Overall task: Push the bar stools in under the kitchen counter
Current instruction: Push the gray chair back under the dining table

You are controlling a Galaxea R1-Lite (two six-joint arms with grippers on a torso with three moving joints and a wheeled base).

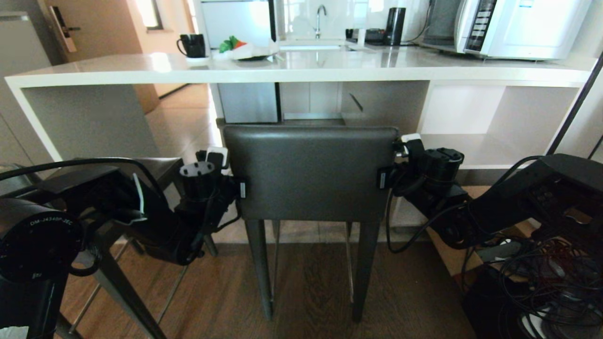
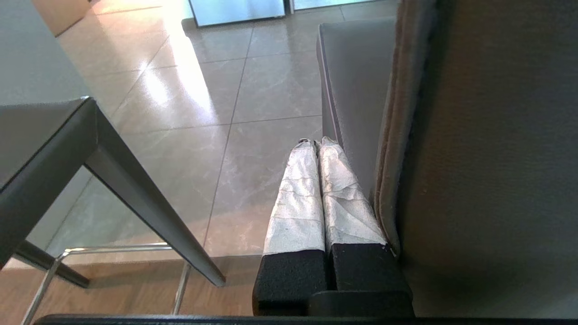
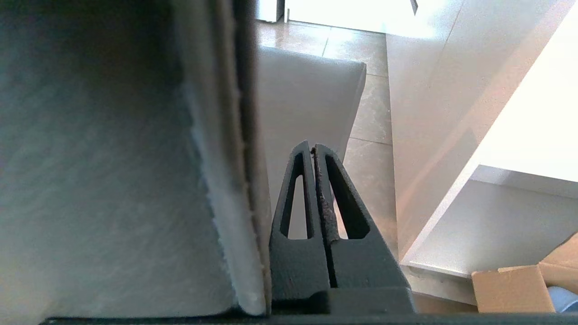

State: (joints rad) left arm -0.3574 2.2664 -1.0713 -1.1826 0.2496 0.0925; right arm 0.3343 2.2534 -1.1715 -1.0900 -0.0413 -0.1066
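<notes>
One bar stool stands in front of me with its dark grey backrest (image 1: 311,172) facing me, its seat reaching under the kitchen counter (image 1: 301,70). My left gripper (image 1: 241,189) lies against the backrest's left edge and my right gripper (image 1: 382,179) against its right edge. In the left wrist view the white-taped left gripper (image 2: 316,143) is shut and empty beside the backrest (image 2: 487,158) and seat (image 2: 356,90). The right gripper (image 3: 312,146) is likewise shut on nothing, alongside the backrest (image 3: 113,158). A second bar stool (image 1: 160,169) stands to the left, partly hidden behind my left arm.
A black mug (image 1: 193,44), a plate of food (image 1: 249,49), a kettle (image 1: 395,26) and a microwave (image 1: 523,26) sit on the counter. White shelves (image 1: 471,127) fill the counter's right side. A cardboard box (image 3: 510,289) and tangled cables (image 1: 541,292) lie at the right.
</notes>
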